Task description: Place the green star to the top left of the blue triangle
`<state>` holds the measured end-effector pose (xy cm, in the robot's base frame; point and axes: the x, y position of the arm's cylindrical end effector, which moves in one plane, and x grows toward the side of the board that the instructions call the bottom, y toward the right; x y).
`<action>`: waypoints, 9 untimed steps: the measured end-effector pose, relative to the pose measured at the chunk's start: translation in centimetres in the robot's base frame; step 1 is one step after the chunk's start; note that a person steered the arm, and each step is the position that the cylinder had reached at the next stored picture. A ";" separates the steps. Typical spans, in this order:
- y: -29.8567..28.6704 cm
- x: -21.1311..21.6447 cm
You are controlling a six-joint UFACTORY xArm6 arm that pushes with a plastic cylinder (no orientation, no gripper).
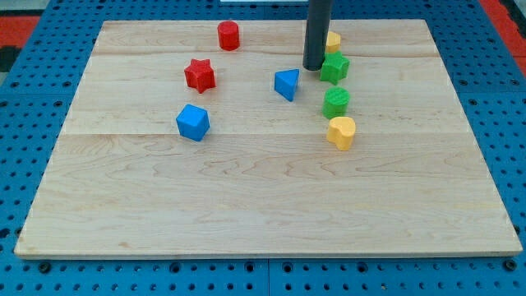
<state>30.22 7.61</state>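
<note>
Green star [334, 67] is sitting right of and slightly above the blue triangle [287, 84]. My tip [314, 67], a plain rod with nothing to open or close, is touching the star's left side. Approach step is underway; next move is calling for repositioning to the star's right, then pushing leftward past the triangle's top.

Eight blocks on the wooden board [263, 205]: two red [228, 35] [200, 75], two blue [193, 122] [287, 84], two green [334, 67] [335, 103], and two yellow [341, 132] [333, 39] — eight in all.

Eight blocks, two of each colour.
</note>
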 end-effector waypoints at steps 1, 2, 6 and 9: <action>0.0 0.0; 0.0 -0.3; -1.9 -2.5; 4.9 -10.1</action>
<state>20.13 12.50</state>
